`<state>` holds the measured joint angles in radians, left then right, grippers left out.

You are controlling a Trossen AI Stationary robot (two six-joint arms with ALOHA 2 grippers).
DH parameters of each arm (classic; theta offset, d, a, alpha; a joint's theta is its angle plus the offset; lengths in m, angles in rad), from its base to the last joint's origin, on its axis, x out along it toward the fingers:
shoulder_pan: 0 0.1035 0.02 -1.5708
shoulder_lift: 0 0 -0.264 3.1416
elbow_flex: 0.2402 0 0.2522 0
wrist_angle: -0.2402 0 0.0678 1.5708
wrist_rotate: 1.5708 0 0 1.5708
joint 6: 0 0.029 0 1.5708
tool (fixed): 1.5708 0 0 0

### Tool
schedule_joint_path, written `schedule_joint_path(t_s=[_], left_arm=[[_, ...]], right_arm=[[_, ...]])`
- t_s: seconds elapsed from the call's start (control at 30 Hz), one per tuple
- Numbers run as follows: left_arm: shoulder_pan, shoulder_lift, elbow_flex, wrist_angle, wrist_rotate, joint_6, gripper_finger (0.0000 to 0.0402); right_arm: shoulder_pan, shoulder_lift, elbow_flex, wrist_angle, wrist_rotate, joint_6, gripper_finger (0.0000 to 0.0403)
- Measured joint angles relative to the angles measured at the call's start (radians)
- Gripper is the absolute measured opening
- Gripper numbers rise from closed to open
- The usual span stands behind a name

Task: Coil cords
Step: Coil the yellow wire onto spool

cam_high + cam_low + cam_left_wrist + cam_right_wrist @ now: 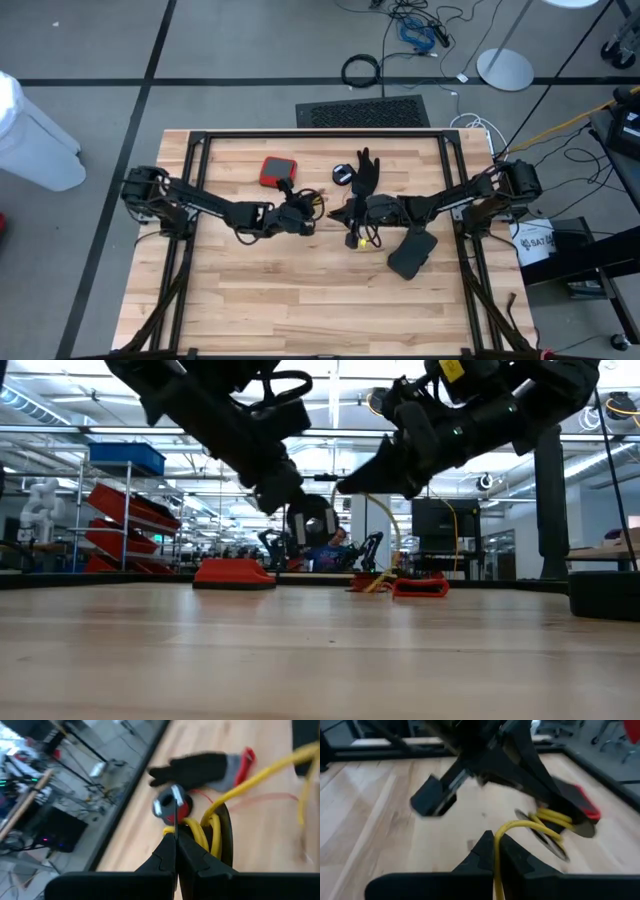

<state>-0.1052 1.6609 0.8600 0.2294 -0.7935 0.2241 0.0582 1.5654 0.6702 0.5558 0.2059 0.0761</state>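
Above the middle of the table, my left gripper [314, 212] is shut on a small black reel [555, 827] wound with the yellow cord [202, 832]. My right gripper [496, 845], just to its right, is shut on the same cord's free run [512, 825]. A loose part of the yellow cord [356, 238] droops to the table beneath my right gripper. The thin red-orange cord [260, 797] lies on the wood by a second round black reel [343, 175], next to a black glove [366, 170]. My left gripper pinches a thin flange of the reel [175, 817] between its two shut fingers. They come from the table's left, slanting a little down. The reel is lifted clear, with the yellow coils beside the fingertips. My right gripper pinches one strand of the yellow cord [496, 839] between its fingertips, coming from the table's right. The cord arches slack from there to the reel.
A red flat device [278, 171] lies at the far left of the work area. A black pouch [412, 252] lies to the right, nearer the front. A black frame [320, 134] runs round the table's edges.
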Motion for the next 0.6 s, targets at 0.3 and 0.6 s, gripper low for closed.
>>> schedule_joint_path(t_s=[0.3,0.6], left_arm=[[0.008,0.004,0.000,0.218,-0.090,-0.001,0.0000],[0.028,0.007,0.011,0.386,-0.099,-0.039,0.0000]], right_arm=[[0.009,0.000,0.028,0.113,0.111,-0.065,0.0000],[0.010,0.000,0.028,0.184,0.213,-0.137,0.0000]])
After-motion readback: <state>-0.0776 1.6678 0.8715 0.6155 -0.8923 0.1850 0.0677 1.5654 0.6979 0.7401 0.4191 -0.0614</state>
